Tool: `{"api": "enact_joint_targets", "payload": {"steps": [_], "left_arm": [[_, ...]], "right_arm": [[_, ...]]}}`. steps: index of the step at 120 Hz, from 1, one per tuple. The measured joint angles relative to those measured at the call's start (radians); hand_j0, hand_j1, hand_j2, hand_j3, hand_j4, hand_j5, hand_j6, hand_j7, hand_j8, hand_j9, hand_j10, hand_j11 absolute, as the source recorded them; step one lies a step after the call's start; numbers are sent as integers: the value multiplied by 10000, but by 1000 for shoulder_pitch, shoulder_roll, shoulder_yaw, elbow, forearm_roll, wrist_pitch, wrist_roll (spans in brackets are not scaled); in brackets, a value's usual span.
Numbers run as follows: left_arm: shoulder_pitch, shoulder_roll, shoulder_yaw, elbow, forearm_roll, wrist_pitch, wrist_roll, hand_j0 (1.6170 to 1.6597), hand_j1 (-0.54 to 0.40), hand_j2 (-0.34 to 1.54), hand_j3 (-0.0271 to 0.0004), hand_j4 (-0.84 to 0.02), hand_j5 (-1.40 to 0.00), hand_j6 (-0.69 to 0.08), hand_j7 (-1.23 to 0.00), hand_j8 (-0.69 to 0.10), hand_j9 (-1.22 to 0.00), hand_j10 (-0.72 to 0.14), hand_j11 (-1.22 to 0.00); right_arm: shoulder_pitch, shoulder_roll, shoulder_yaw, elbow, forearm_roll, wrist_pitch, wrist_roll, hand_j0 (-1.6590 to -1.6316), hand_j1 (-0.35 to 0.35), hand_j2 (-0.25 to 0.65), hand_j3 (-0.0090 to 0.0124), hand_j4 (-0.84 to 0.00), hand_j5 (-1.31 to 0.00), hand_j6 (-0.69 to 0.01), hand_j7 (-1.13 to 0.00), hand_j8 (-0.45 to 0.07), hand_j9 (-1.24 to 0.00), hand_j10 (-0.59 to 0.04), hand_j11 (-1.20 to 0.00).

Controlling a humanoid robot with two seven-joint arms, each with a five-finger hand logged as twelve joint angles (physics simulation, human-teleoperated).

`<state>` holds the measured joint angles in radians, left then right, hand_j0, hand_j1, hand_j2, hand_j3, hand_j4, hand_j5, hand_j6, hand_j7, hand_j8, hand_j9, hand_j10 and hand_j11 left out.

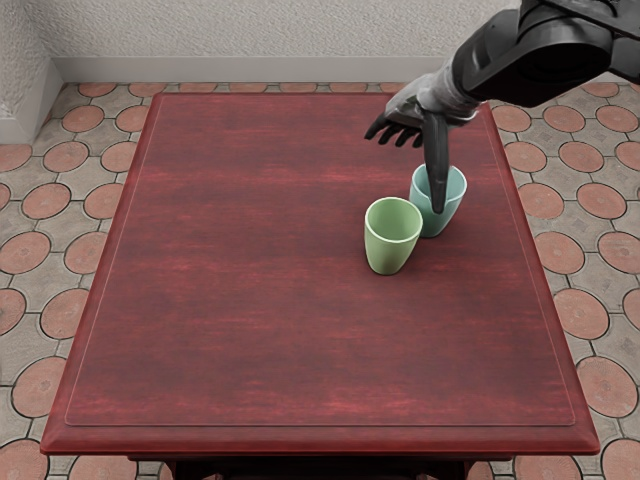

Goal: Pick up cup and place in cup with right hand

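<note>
the right hand (pixel 426 98) hangs over the reddish wooden bench (pixel 230 260), and in the head view i place everything by the tapered, pale green cup (pixel 385 248). just behind that cup and to its right stands the tapered, pale blue cup (pixel 453 198), upright too; whether they touch i can't make out. the fingers (pixel 377 127) are loosely spread with nothing in them, beyond the green cup, while the dark thumb (pixel 436 160) drops across the blue cup's mouth, inside it or in front, i can't tell which. so the blue cup, long axis upright, lies below the fingers, on their near side and a bit right. it looks the likelier pick; the hand should probably sink around its wall before closing.
</note>
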<state>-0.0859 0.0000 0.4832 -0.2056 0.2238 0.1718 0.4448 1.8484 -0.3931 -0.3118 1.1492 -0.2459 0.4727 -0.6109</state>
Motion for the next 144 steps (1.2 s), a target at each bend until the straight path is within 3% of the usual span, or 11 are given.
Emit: {"api": "enact_joint_targets", "payload": {"steps": [24, 69, 109, 144], "left_arm": [[2, 0, 0, 0, 0, 0, 0, 16581, 3491, 1, 0, -3, 0, -4, 0, -3, 0, -2, 0], [9, 0, -1, 0, 0, 0, 0, 16581, 3491, 1, 0, -2, 0, -3, 0, -2, 0, -2, 0], [12, 0, -2, 0, 0, 0, 0, 16581, 3491, 1, 0, -2, 0, -3, 0, -2, 0, -1, 0], [12, 0, -2, 0, 0, 0, 0, 16581, 3491, 1, 0, -1, 0, -2, 0, -2, 0, -1, 0]], "right_arm": [[84, -29, -58, 224, -47, -203, 0, -16581, -3075, -70, 0, -360, -453, -367, -452, -362, -453, -356, -453], [131, 4, -148, 429, -77, -466, 0, -16581, -1427, -341, 0, -1734, -2240, -1741, -2239, -1736, -2240, -1730, -2239], [95, 46, -220, 461, -130, -599, 0, -16581, -1529, -322, 0, -1649, -2131, -1656, -2129, -1651, -2130, -1645, -2130], [5, 83, -232, 403, -184, -633, 0, -16581, -1945, -252, 0, -1302, -1681, -1310, -1679, -1305, -1680, -1299, -1680]]}}
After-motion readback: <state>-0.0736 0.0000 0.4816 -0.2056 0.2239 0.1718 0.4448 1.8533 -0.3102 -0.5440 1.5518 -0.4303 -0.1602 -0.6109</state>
